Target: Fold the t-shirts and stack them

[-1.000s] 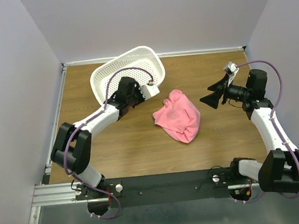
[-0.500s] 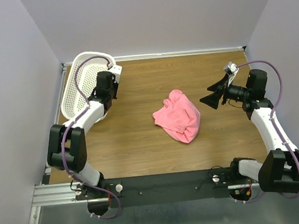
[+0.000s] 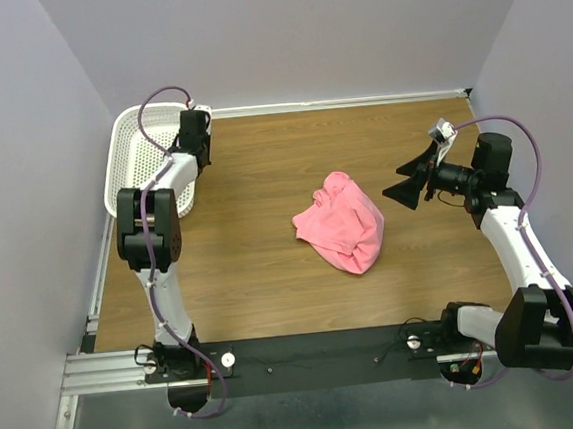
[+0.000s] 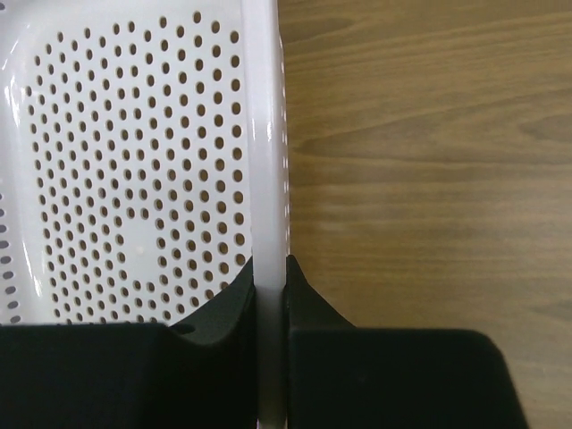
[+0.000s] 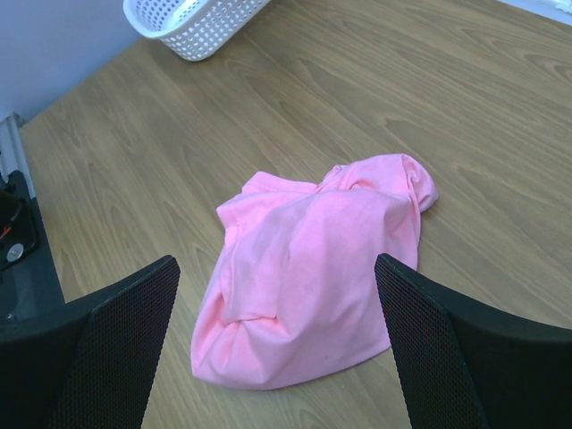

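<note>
A crumpled salmon-pink t-shirt (image 3: pixel 341 224) lies in a heap on the middle of the wooden table, and shows in the right wrist view (image 5: pixel 313 268) too. My right gripper (image 3: pixel 402 184) hovers to its right, aimed at it, its jaws open wide with nothing between them (image 5: pixel 277 295). My left gripper (image 3: pixel 195 132) is far off at the back left corner, shut on the rim of the white perforated basket (image 3: pixel 146 156). In the left wrist view the two black fingers pinch the white rim (image 4: pixel 266 179) from both sides (image 4: pixel 270 277).
The basket stands against the left wall at the back corner of the table (image 3: pixel 272 276). Grey walls close in the table on the left, back and right. The black base rail (image 3: pixel 309 351) runs along the near edge.
My left arm has swung the basket from the back centre of the table to the back left corner, still gripping its rim. The t-shirt and my right arm have not moved.
</note>
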Controlling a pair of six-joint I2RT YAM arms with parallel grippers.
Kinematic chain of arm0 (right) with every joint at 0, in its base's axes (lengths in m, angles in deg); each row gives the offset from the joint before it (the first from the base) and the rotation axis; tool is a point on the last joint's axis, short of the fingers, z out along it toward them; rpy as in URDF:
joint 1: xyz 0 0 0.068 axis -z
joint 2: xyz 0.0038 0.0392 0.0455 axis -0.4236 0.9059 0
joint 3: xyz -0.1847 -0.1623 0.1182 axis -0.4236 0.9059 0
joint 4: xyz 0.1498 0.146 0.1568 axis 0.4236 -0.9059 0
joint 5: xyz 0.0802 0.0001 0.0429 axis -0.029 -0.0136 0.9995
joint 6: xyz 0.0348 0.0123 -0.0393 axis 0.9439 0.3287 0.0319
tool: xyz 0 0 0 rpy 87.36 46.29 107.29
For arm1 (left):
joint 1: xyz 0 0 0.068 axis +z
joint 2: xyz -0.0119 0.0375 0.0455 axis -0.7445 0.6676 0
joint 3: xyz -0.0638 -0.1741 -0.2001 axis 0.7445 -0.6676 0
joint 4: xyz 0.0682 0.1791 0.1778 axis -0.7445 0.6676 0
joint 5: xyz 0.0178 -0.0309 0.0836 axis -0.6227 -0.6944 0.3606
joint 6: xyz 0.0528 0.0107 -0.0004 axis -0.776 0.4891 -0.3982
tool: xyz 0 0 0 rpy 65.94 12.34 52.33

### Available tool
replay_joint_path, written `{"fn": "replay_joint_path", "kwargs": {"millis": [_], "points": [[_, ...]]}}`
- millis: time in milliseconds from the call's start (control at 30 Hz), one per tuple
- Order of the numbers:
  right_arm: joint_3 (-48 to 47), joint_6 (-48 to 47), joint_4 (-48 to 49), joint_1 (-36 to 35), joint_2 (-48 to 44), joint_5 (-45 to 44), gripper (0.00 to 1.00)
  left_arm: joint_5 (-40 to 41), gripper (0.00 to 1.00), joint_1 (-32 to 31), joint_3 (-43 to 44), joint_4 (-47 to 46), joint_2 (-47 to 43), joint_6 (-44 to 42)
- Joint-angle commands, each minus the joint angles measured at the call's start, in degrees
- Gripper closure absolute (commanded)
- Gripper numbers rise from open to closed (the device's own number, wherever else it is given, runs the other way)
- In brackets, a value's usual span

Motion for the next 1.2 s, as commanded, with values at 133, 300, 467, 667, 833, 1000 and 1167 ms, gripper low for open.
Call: {"fn": "replay_joint_path", "kwargs": {"millis": [133, 300, 467, 667, 833, 1000, 1167], "points": [[0.09, 0.32, 1.01, 0.49, 1.2, 1.95, 0.03, 3.77, 0.68, 2.17, 14.54, 8.68, 9.69, -0.69], [0.27, -0.2, 0.93, 0.49, 1.99, 2.3, 0.03, 0.7, 0.35, 2.17, 16.49, 7.56, 4.53, 0.36], [0.01, -0.99, -0.3, 0.32, 3.22, 4.85, 0.02, -4.93, 0.29, 1.03, 9.3, 2.3, -8.38, 2.73], [-3.59, -13.88, -13.02, -8.26, 4.62, -6.71, 0.05, -19.05, 0.02, 0.68, -14.32, -6.84, -42.33, 11.15], [-4.12, -20.23, -15.42, -22.42, 6.03, -26.66, 0.06, -24.69, 0.02, 1.03, -39.09, -13.53, -70.65, 13.73], [-5.78, -28.4, -17.87, -41.9, 8.22, -40.65, 0.06, -27.62, 0.02, 1.03, -50.82, -10.83, -83.01, 12.06], [-10.36, -27.9, -14.92, -56.52, 17.79, -59.25, 0.09, -26.03, 0.02, 1.03, -52.43, -9.5, -86.53, 11.18]]}}
